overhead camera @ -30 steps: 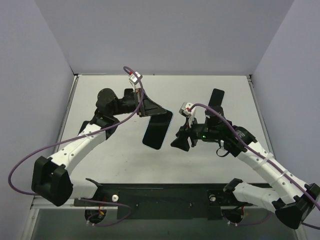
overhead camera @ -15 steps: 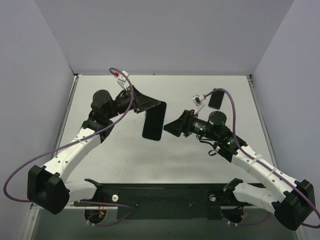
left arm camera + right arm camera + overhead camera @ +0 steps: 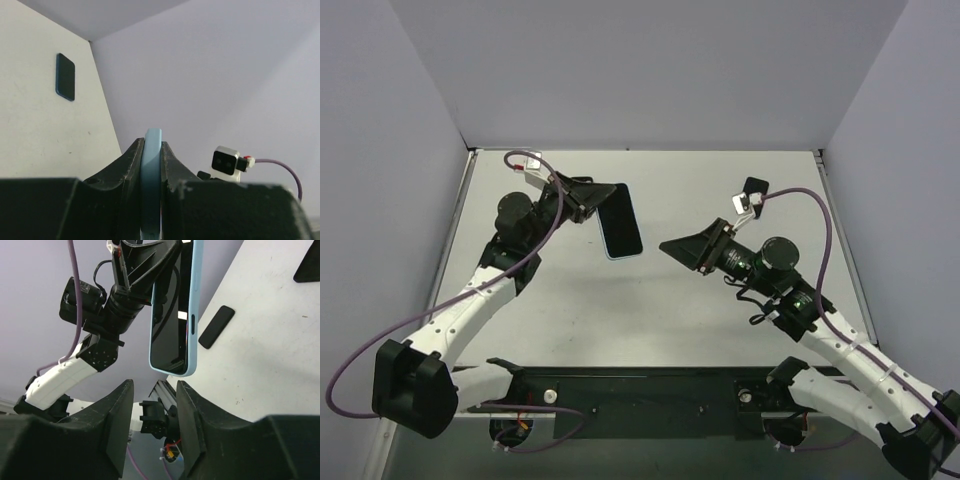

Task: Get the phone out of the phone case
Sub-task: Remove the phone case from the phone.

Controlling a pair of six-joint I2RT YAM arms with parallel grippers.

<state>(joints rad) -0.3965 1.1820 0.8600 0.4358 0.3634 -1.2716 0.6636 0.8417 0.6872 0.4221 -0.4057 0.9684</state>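
Observation:
The phone (image 3: 172, 315), black screen showing, sits inside its light blue phone case (image 3: 621, 224). My left gripper (image 3: 595, 197) is shut on the case's upper end and holds it off the table. The left wrist view shows the case's blue edge (image 3: 151, 170) pinched between both fingers. My right gripper (image 3: 670, 247) stands open to the right of the phone, pointing at it and apart from it. Through the right wrist view the case's lower end (image 3: 172, 371) hangs just beyond my empty right gripper (image 3: 155, 385).
A small dark flat rectangle (image 3: 755, 187) lies at the back right of the table, also seen from the left wrist (image 3: 65, 76). Another flat dark object (image 3: 216, 326) lies on the table beyond the phone. Purple walls close in the left, back and right.
My left gripper has swung the cased phone toward the back left. My right gripper, which was next to the phone's lower edge, now sits farther right of it.

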